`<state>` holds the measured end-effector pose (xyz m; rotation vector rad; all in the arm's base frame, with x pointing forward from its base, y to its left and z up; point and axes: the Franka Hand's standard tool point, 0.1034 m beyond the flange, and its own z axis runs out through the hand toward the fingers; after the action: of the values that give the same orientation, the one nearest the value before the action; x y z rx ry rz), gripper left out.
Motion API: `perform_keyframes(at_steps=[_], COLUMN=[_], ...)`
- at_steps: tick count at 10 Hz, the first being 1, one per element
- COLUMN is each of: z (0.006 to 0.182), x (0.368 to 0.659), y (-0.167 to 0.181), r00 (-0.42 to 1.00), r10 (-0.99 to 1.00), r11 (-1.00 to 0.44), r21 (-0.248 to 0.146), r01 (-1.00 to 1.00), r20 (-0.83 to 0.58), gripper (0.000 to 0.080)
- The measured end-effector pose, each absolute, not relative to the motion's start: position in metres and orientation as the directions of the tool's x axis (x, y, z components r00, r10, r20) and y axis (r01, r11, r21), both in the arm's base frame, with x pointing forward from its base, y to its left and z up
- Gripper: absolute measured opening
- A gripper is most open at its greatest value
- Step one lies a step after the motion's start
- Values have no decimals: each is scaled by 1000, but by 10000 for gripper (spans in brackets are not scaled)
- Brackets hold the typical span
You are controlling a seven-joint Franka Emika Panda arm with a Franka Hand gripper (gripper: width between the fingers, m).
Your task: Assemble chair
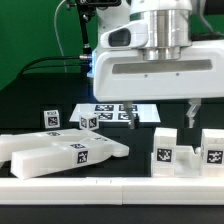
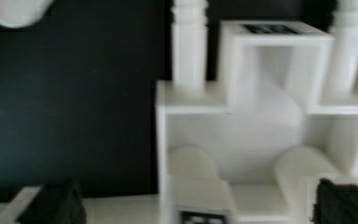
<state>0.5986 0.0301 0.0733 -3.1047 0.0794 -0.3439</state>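
My fingers (image 2: pixel 55 205) stood wide, holding nothing, either side of a white chair part (image 2: pixel 247 130). Long legs (image 1: pixel 60 150) and small blocks (image 1: pixel 52 118) lay loose near the marker board (image 1: pixel 125 112). Joining looked mostly ahead.

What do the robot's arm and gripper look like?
The gripper has a wide, boxy, glossy white body under a round silver metal wrist. Its two fingers are light grey. Thin black cables run behind it.
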Motion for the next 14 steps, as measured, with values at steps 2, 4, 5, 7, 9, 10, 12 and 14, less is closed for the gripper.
perform_keyframes(at_steps=[2, 4, 5, 7, 9, 10, 12, 14], z=[69, 66, 64, 58, 49, 47, 32, 14], x=[600, 605, 609, 615, 617, 619, 620, 619], y=[26, 25, 28, 31, 28, 27, 37, 46], r00=[969, 928, 908, 838, 854, 853, 857, 862], r10=[-66, -53, -46, -32, -47, -52, -42, -30], r11=[-998, -998, -998, -997, -997, -997, -998, -998], r21=[-18, 17, 23, 39, 24, 23, 23, 27], r01=[-63, -63, -61, -64, -70, -75, -62, -50], r20=[237, 368, 416, 544, 518, 519, 513, 507], gripper=[648, 648, 648, 648, 648, 648, 648, 648])
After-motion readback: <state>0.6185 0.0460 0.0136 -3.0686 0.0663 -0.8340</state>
